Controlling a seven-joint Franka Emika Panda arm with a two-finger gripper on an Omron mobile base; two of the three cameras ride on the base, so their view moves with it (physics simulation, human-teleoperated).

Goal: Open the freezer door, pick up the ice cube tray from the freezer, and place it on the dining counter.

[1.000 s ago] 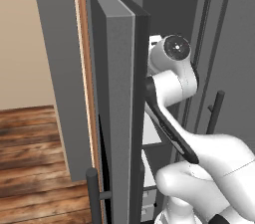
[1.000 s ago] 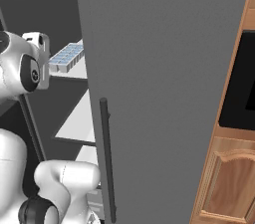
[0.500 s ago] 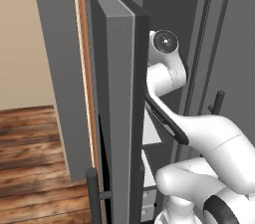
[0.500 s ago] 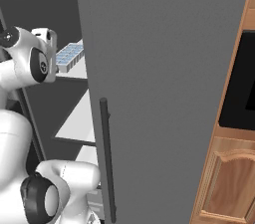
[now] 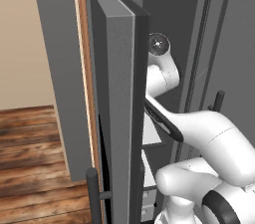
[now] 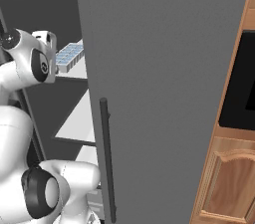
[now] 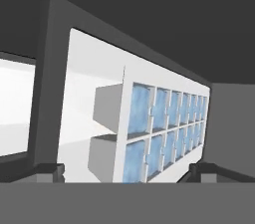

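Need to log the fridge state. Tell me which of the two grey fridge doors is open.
The freezer door, left of the arm, is swung wide open, edge toward the camera. The plain door with the dark bar handle is shut.

Pale grey ice cube tray [image 7: 164, 128], blue cells

White upper shelf [image 6: 79, 70] inside freezer [image 6: 50, 34]: ice cube tray [image 6: 68, 55] lies on it, near front edge, 2 rows of pale blue cells. In hand view same tray [image 7: 159, 128] rests on white shelf surface [image 7: 84, 93]. Lower white shelf [image 6: 77, 126] below; contents cannot tell.
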